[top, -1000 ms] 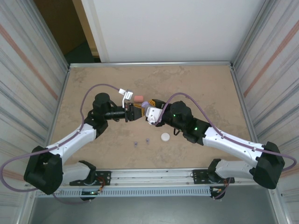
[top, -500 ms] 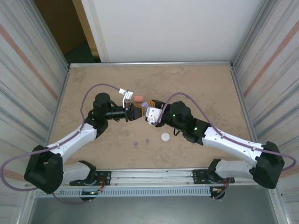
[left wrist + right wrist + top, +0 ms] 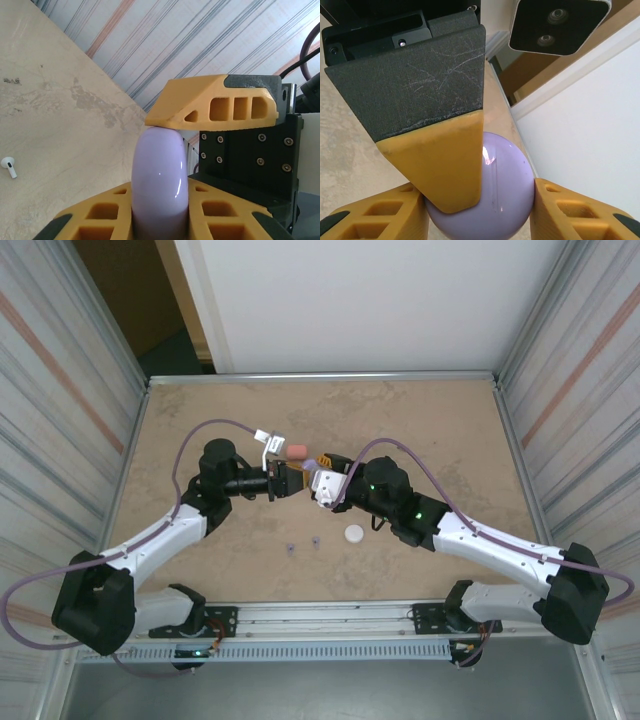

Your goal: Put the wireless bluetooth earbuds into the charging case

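Just changed: the left fingers (image 3: 292, 481) snap from a loose hold to a hard pinch, while both arms stay almost exactly where they were.
Left fingers: clenched on the purple charging case (image 3: 159, 175), which stands edge-on between them in the left wrist view.
Right fingers (image 3: 314, 480): starting to open around that case and set wider. It sits between them in the right wrist view, with one left finger laid across its front.
Where the case is: held off the table (image 3: 200, 420) between the two sets of fingers, just toward 11 o'clock of the table's middle.
Case lid: it looks shut, with only a thin seam showing down its face.
What it means: by my read the case is now passing from the right hand to the left, with the lid still to be opened. No earbud goes in before that.
Left arm pose: it rises from its base at 7 o'clock, bends at a high elbow, and the forearm runs level toward 3 o'clock.
Right arm pose: it stretches long and low from 5 o'clock, with the wrist aimed at 9 o'clock, nose to nose with the left.
Earbuds: two purple earbuds (image 3: 291, 547) wait on the table at 6 o'clock of the held case, and a white earbud (image 3: 7, 166) lies alone in the left wrist view.
Other cases: the pink charging case (image 3: 296, 450) lies at 12 o'clock of the left fingers, and the white charging case (image 3: 354, 533) at 5 o'clock of the meeting point.
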